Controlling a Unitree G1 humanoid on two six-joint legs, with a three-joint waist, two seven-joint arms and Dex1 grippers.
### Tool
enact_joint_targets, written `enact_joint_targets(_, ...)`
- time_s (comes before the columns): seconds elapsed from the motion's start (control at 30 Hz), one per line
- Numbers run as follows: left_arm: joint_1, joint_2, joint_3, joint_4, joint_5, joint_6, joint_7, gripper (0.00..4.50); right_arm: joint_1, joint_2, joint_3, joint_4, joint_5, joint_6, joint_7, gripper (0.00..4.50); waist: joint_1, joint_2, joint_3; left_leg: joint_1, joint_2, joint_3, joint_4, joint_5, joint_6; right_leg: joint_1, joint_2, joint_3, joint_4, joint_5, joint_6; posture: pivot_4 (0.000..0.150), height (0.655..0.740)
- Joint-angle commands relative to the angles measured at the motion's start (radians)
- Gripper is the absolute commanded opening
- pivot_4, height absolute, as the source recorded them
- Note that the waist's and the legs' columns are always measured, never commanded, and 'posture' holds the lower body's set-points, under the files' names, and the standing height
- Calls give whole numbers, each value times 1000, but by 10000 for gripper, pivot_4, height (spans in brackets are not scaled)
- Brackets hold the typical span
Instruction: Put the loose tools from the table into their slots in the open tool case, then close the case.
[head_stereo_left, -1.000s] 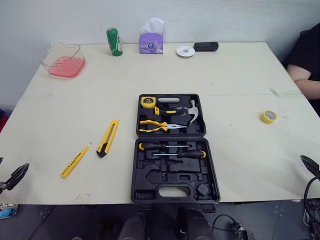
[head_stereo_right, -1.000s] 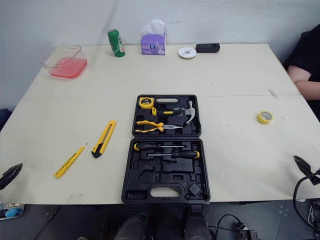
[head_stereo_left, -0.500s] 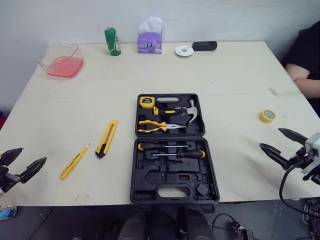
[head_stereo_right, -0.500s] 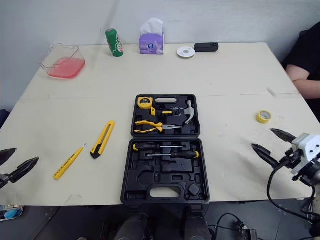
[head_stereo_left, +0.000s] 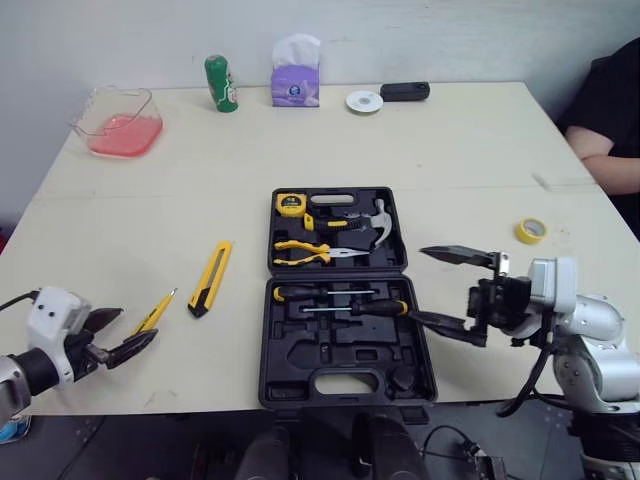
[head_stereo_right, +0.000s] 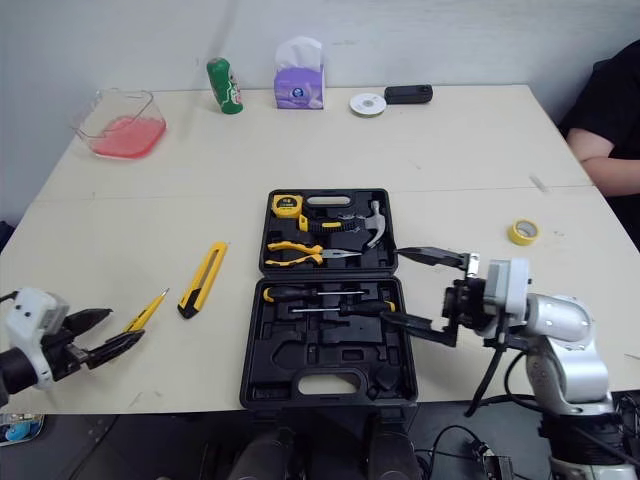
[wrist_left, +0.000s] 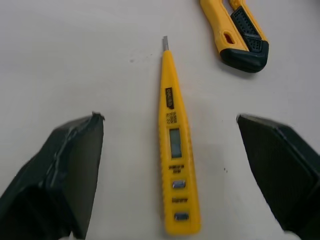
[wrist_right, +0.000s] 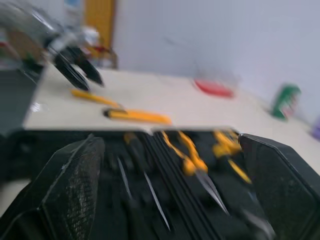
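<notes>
Left pincer (head_stereo_left: 138, 325): apart, flanking tester pen (wrist_left: 172, 150) left of tool case (head_stereo_left: 340, 360), probably no contact
Right pincer (head_stereo_left: 418, 284): apart, at tool case's right edge

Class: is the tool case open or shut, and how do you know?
Open. The case lies spread flat, both halves facing up, with pliers and hammer seen in their slots.

Case (head_stereo_left: 300, 350) black. Pliers (head_stereo_left: 315, 250) yellow-handled. Tester pen (wrist_left: 173, 150) yellow. Knife (head_stereo_left: 212, 277) yellow, black tip. Bench (head_stereo_left: 480, 150) cream. Tape roll (head_stereo_left: 531, 231) yellow. Bottle (head_stereo_left: 221, 83) green, tissue box (head_stereo_left: 295, 88) purple, tray (head_stereo_left: 88, 108) clear with pink inside.
</notes>
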Motion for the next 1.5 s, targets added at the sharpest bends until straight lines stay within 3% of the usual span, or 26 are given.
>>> enact_joint_targets(0.03, 5, 5, -24, -27, 38, 18, 29, 45000, -5, 2, 11, -43, 15, -10, 28, 44318, 3, 0, 0, 0, 0, 0, 0, 0, 0, 0, 0, 0, 0, 0, 0, 1500, 7400)
enact_joint_targets(0.43, 2, -7, -110, 8, 110, -15, 34, 45000, -6, -8, 43, -71, 14, 1, 79, 44318, 23, 0, 0, 1, 0, 0, 0, 1, 0, 0, 0, 0, 1, 0, 0, 1500, 7400)
enact_joint_targets(0.57, 21, -11, -121, 22, 121, -34, 22, 31643, -6, -4, 46, -98, 21, 24, 62, 45000, 24, 1, -1, 1, 0, 0, 0, 1, 0, 0, -1, 0, 1, 0, 0, 1500, 7400)
enact_joint_targets(0.77, 32, -20, -115, 42, 123, -66, 14, 5754, -5, -7, 41, -97, 6, 27, 55, 45000, 23, 2, -2, 1, 0, 0, 0, 1, 0, 0, -1, 0, 1, 0, 0, 1500, 7400)
enact_joint_targets(1.0, 16, -51, -53, 81, 116, -201, 15, 5635, -5, -19, 25, -64, -15, 1, 66, 45000, 23, 3, -2, 1, 0, 0, 0, 1, 0, 0, -1, 0, 1, 0, 0, 1500, 7400)
enact_joint_targets(1.2, -50, -89, 25, 31, -2, -448, -150, 5635, 14, -47, -14, -13, -33, -23, 77, 45000, 27, -2, -1, 0, 0, 0, 0, 1, 0, -1, -1, 0, 1, 0, -1, 1500, 7400)
enact_joint_targets(1.5, -210, 0, -171, -105, 5, -440, -282, 5635, 95, -107, -99, 11, -61, -46, 58, 45000, 29, -3, -1, -1, -2, -1, 1, 2, 1, 1, -1, -2, 0, 0, 0, 1500, 7400)
